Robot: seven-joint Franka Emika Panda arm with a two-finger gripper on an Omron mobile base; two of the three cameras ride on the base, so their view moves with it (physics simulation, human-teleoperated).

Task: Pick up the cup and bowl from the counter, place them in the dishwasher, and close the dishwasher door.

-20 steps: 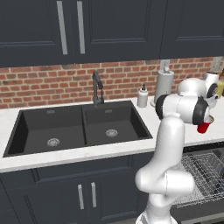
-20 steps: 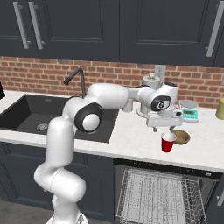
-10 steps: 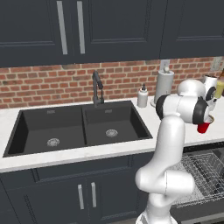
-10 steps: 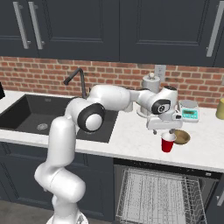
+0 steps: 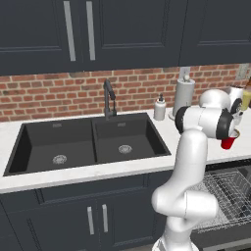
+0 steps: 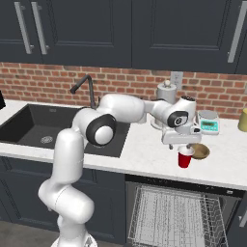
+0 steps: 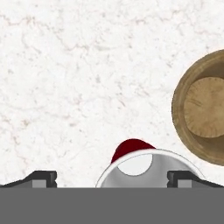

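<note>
The red cup [image 6: 184,158] stands upright on the white counter [image 6: 144,157], near its front edge, with the olive-brown bowl [image 6: 199,151] touching or almost touching its right side. My gripper [image 6: 182,146] hangs open just above the cup, pointing down. In the hand view the cup's whitish rim [image 7: 148,168] sits low between the fingertips [image 7: 41,178], nearer the right one, and the bowl [image 7: 203,107] lies at the right edge. The cup [image 5: 228,142] also peeks out past my wrist. Below the counter the dishwasher's wire rack [image 6: 178,217] is pulled out; its door is down and mostly hidden.
A yellowish jar [image 6: 242,119] stands at the far right, and a small scale [image 6: 209,122] and a paper towel roll [image 6: 166,96] stand against the brick wall behind the bowl. The black double sink [image 5: 88,144] with faucet [image 5: 109,98] and a soap dispenser [image 5: 159,108] lies to the left.
My hand has sunk a little closer to the cup. Cup and bowl have not moved.
</note>
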